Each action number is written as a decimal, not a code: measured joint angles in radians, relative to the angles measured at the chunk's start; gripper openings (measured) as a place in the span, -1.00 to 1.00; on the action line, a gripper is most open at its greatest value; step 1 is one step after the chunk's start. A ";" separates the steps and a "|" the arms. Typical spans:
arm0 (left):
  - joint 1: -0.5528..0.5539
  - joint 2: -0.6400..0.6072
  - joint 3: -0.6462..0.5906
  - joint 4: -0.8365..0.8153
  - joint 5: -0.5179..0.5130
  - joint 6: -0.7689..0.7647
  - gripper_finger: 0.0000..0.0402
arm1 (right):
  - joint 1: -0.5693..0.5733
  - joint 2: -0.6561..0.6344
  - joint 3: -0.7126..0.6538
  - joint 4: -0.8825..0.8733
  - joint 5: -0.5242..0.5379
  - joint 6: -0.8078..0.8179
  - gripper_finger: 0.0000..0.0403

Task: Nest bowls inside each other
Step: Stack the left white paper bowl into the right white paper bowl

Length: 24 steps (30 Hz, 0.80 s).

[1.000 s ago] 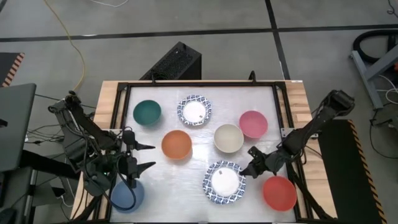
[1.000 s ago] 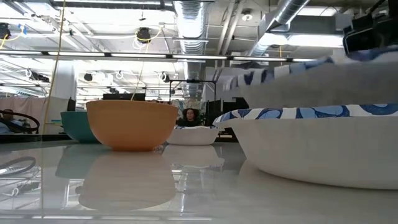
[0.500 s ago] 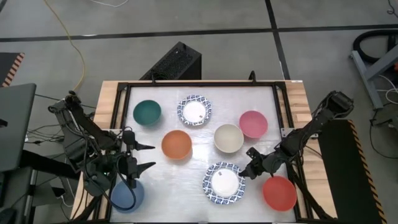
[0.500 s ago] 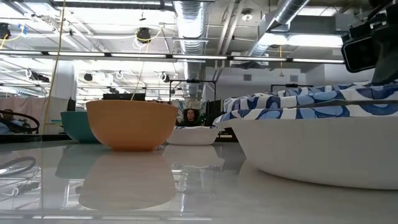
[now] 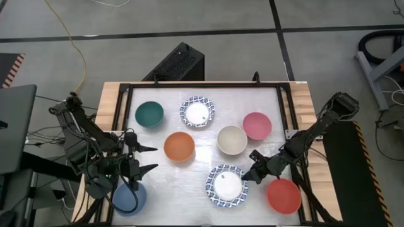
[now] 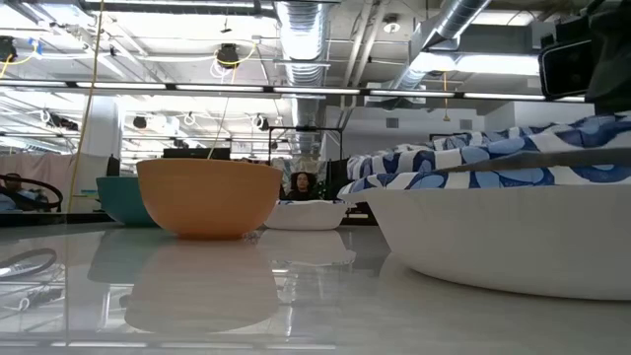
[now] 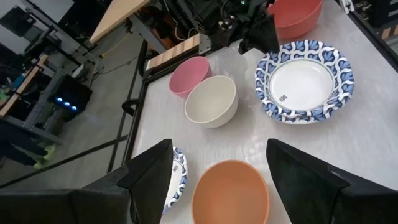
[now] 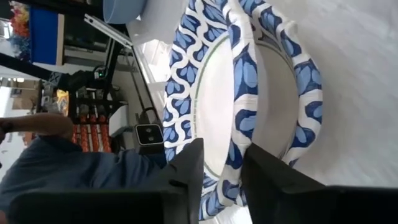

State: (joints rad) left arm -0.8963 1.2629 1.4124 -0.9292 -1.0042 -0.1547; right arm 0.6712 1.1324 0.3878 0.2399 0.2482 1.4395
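Two patterned bowls sit nested near the front of the worktop (image 5: 158, 139) as the right claw lets go.

Largest first: the pale worktop carries the nested blue-rimmed pair (image 5: 227, 185), with a third patterned bowl (image 5: 197, 112) at the back beside the green bowl (image 5: 149, 114); orange (image 5: 179, 146), cream (image 5: 231, 140) and pink (image 5: 257, 125) bowls stand between, red (image 5: 283, 195) and blue (image 5: 129, 197) at the front corners. The right claw (image 5: 248, 171) straddles the pair's rim, fingers slightly parted, seemingly mid-release. The left claw (image 5: 150, 159) hovers spread wide above the blue bowl, holding nothing. Judged next: back off the rim, then pick another single bowl, likely cream or red nearby, and set it into the stack.
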 joint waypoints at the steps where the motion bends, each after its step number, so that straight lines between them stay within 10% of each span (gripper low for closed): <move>1: 0.000 0.000 0.000 0.000 0.000 0.000 0.24 | 0.000 0.000 0.000 0.000 -0.006 0.000 -0.33; 24: 0.121 0.000 0.000 -0.001 0.084 0.008 0.24 | -0.149 -0.001 0.000 -0.158 -0.230 0.071 -0.24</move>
State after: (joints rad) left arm -0.7754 1.2627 1.4124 -0.9298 -0.9207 -0.1471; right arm 0.5219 1.1313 0.3878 0.0818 0.0177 1.5105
